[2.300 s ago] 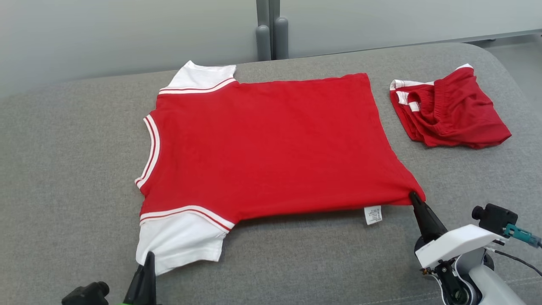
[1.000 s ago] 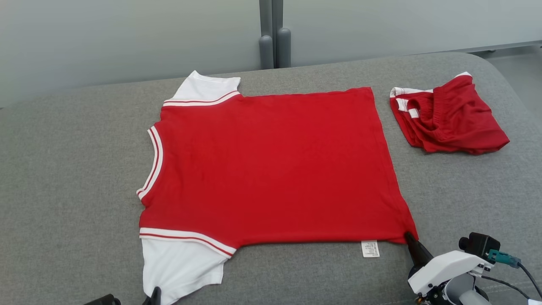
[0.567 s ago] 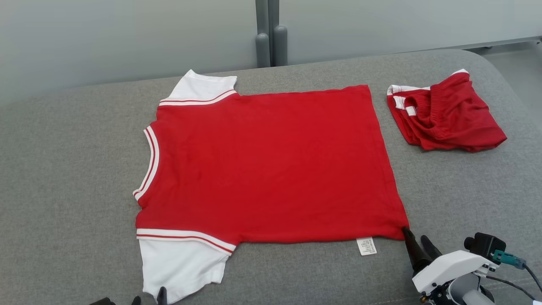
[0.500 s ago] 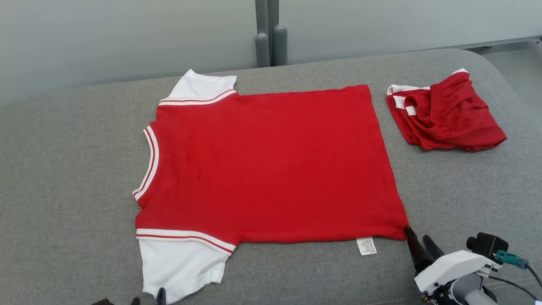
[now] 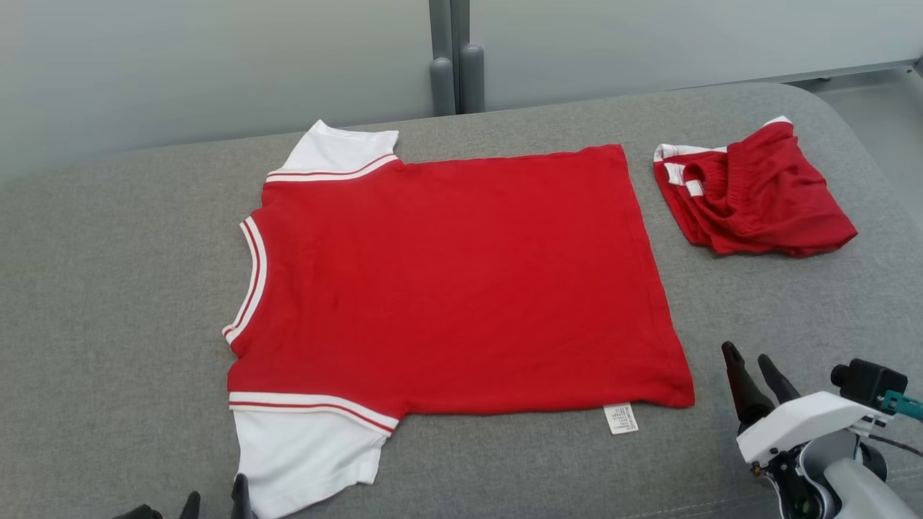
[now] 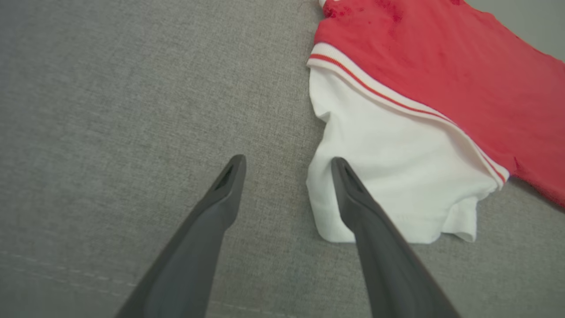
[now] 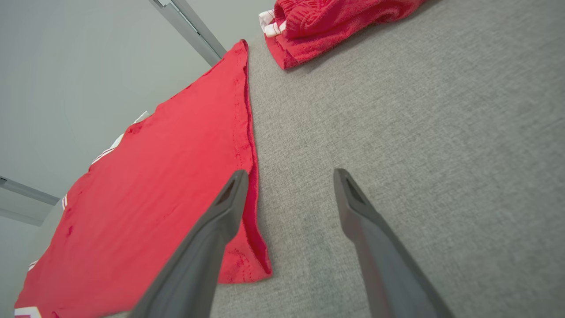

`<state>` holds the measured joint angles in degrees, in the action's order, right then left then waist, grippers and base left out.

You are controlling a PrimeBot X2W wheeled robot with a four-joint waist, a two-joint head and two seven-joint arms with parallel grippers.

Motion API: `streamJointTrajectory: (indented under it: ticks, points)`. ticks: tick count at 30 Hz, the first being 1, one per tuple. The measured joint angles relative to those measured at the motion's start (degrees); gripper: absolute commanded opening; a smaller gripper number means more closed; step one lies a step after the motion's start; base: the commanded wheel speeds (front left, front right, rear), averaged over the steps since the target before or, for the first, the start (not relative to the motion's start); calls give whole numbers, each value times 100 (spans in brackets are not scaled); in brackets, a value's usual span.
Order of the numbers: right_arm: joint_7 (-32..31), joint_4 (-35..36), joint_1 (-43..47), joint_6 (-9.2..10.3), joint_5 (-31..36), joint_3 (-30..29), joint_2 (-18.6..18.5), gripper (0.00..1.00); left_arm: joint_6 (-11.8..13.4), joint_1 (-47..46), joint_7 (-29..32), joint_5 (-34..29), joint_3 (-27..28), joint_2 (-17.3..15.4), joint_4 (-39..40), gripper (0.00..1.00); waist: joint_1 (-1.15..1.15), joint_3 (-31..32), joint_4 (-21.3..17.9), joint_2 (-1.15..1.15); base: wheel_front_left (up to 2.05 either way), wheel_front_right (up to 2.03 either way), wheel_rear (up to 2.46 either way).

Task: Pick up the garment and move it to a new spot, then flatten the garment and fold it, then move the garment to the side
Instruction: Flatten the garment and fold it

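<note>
The garment (image 5: 454,281), a red T-shirt with white sleeves, lies spread flat on the grey cushion (image 5: 108,288), neck to the left and hem to the right. My left gripper (image 5: 215,499) stands open at the bottom edge beside the near white sleeve (image 6: 388,163), holding nothing. In the left wrist view one fingertip (image 6: 342,170) overlaps the sleeve's edge. My right gripper (image 5: 750,362) is open just right of the shirt's near hem corner (image 7: 247,260), clear of it. A white care label (image 5: 620,418) sticks out from the near edge.
A second red garment (image 5: 753,191) with white trim lies crumpled at the back right of the cushion. A pale wall and two grey posts (image 5: 451,72) stand behind. The cushion's rounded right edge (image 5: 876,166) drops off to the floor.
Both grippers opened and let go of the shirt. The right gripper drew back to the right and away from the hem corner. The shirt settled flat.
</note>
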<state>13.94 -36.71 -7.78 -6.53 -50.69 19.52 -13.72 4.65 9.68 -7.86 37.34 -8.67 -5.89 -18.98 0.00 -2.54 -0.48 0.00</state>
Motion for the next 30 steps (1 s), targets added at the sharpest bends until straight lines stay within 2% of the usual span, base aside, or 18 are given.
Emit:
streamJointTrajectory:
  ticks: [8,14,24,30]
  points:
    - [24,456,-168,2,389,-56,-130,100,41,-162,-342,-493,-78,-162,657,100,0,78,-9,0,0,0,0]
    - [38,1035,-511,66,958,-74,-216,100,42,-514,-477,-762,-211,-160,1098,100,0,169,-35,0,0,0,0]
    - [48,1870,-733,423,1970,41,-220,100,92,-532,-541,-1011,-299,89,1368,100,0,273,-122,0,0,0,0]
    - [48,2091,-690,724,2320,181,13,100,144,-533,-589,-1126,-263,126,1428,100,0,296,-132,0,0,0,0]
